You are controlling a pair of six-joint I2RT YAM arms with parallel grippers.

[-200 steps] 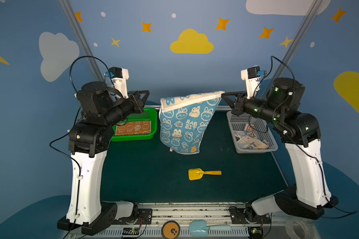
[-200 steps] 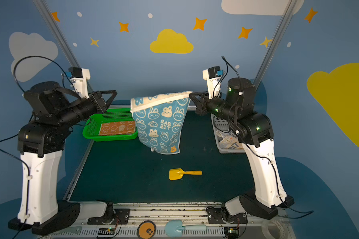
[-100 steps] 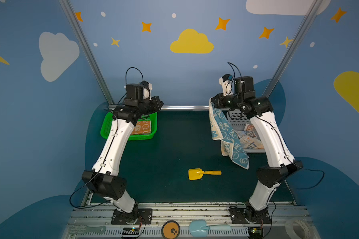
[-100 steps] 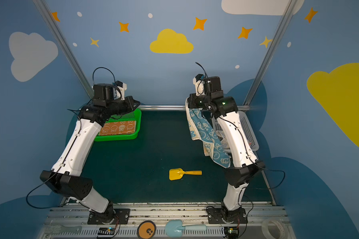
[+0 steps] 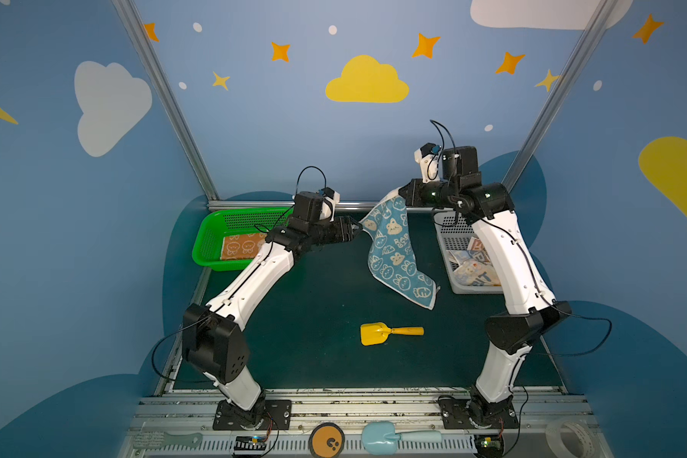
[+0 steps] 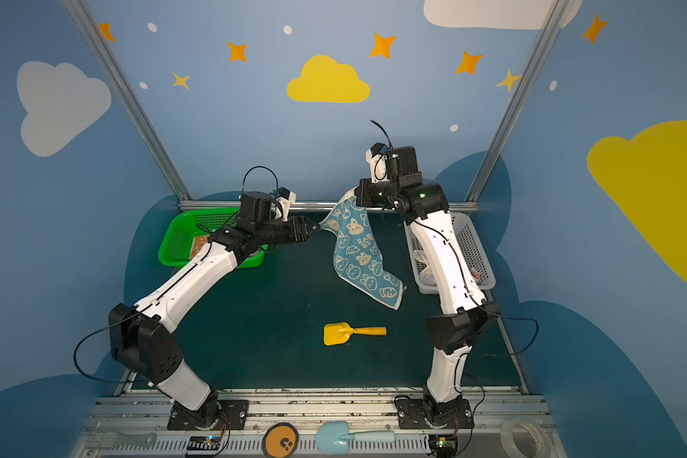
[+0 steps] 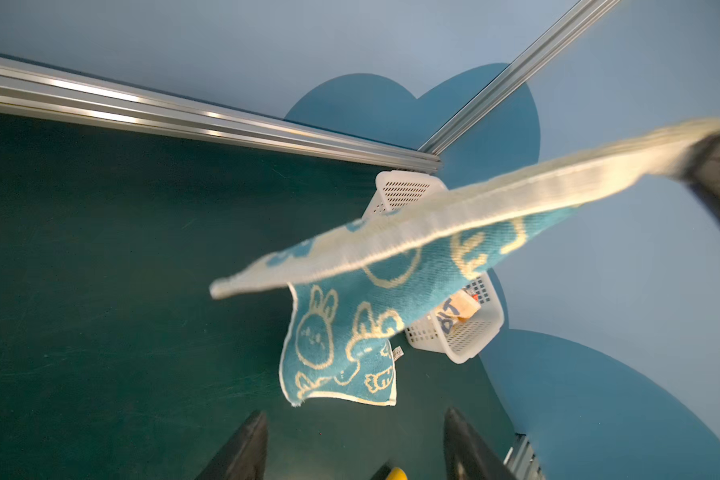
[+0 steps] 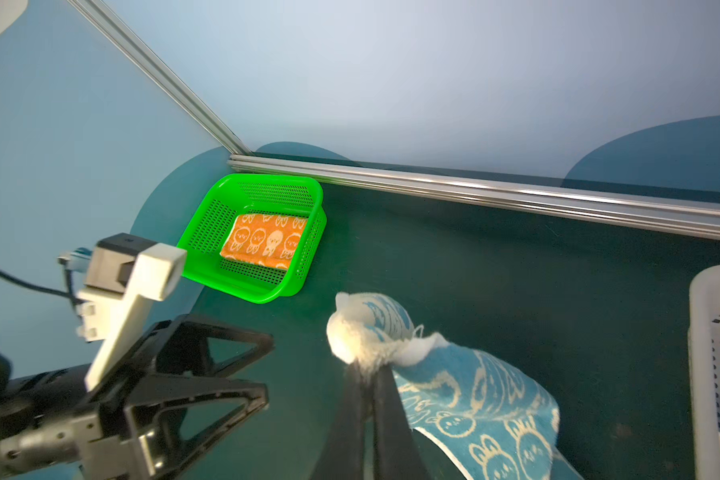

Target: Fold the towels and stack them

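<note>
A blue towel with cream bunny faces [image 5: 393, 253] [image 6: 359, 253] hangs in the air above the green mat. My right gripper [image 8: 364, 365] [image 5: 401, 194] is shut on its bunched top corner. My left gripper [image 7: 356, 440] [image 5: 354, 230] stands open just beside the towel's other upper corner, with nothing between its fingers. The towel [image 7: 350, 345] hangs in front of it, apart from the jaws. An orange towel [image 8: 267, 241] [image 5: 242, 246] lies folded in the green basket [image 8: 208, 232] [image 5: 211, 238]. A cream lettered towel [image 5: 472, 265] [image 7: 454, 316] lies crumpled in the white basket [image 5: 449, 234] [image 7: 466, 345].
A yellow toy shovel [image 5: 389, 332] [image 6: 352, 333] lies on the mat in front of the hanging towel. A metal rail [image 8: 516, 195] runs along the back edge. On the front rail lie a brush, an orange disc [image 5: 326, 440], a light-blue shovel [image 5: 393, 436] and a tape roll [image 5: 568, 436].
A second ago the blue towel was spread in the air, held by the right gripper alone. It still hangs from the right gripper alone, and the left jaws have opened. Both arms have changed pose.
</note>
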